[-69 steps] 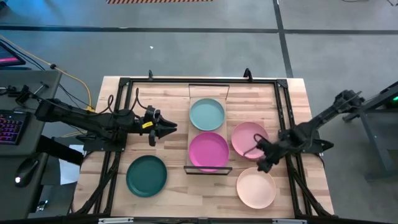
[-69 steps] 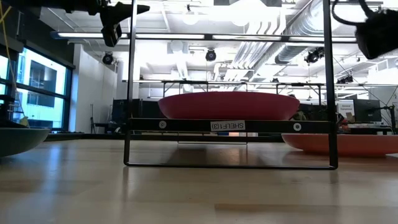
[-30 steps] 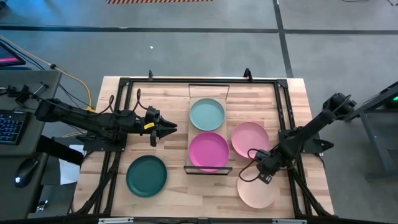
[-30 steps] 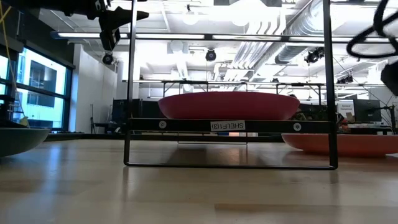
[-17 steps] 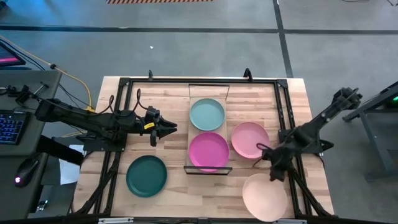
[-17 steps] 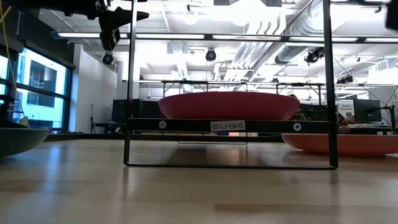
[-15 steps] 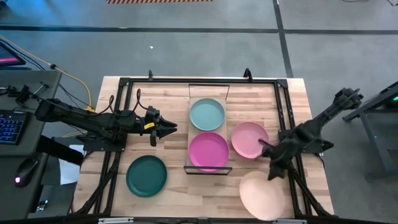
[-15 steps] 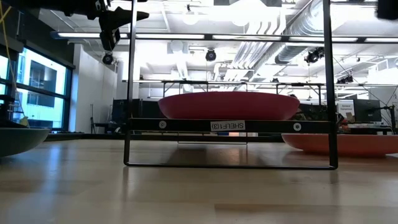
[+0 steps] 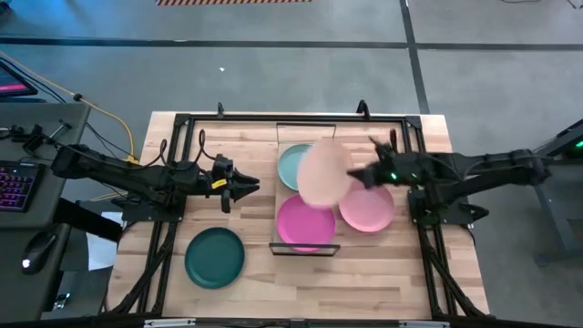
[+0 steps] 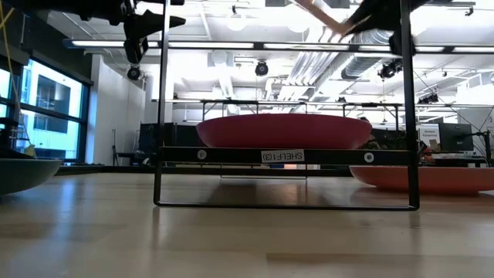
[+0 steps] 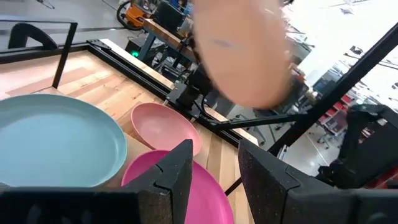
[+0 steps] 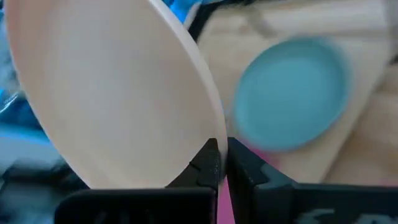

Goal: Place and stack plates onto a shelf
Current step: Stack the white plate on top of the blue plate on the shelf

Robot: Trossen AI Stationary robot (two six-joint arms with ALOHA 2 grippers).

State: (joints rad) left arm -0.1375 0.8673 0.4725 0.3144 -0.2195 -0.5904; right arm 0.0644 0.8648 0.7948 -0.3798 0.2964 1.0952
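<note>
1. The cream plate (image 9: pixel 323 173) is held up in the air, tilted, over the shelf (image 9: pixel 280 239), clamped at its rim by the right gripper (image 9: pixel 357 177).
2. The pale teal plate (image 9: pixel 291 167) and magenta plate (image 9: pixel 305 221) are laid flat on the shelf (teal partly hidden).
3. The light pink plate (image 9: pixel 369 207) is set on the table just beside the shelf.
4. The dark green plate (image 9: pixel 215 257) is left well apart.

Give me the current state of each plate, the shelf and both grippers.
cream plate: held tilted in the air over the shelf
right gripper: shut on cream plate's rim
pale teal plate: flat on shelf
magenta plate: flat on shelf
light pink plate: on table, right of shelf
dark green plate: on table
shelf: holds two plates
left gripper: open, empty
</note>
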